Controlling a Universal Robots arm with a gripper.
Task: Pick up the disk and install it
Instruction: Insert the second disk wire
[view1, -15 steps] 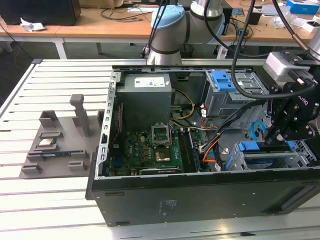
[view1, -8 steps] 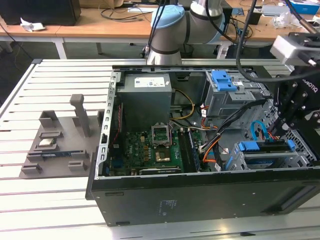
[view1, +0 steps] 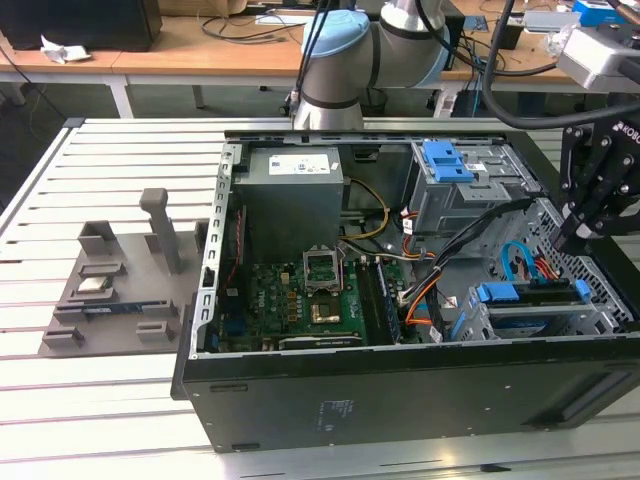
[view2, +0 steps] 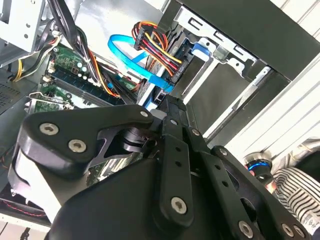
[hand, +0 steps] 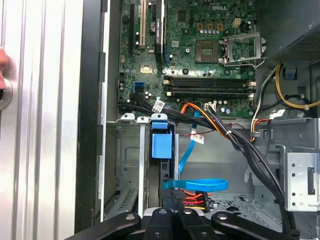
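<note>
Slotted edge-on in the drive cage (view1: 604, 312), at the case's (view1: 400, 400) 4 o'clock: disk (view1: 530, 293). Just above: gripper (view1: 573, 240), closed on nothing. Best pushed straight along rails, clear of cables (view1: 520, 262).

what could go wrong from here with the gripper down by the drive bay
1. The blue data cable and coloured power leads loop right beside the gripper; they could snag or get pinched against the disk.
2. A person's striped sleeve is near the case, so it could be struck.
</note>
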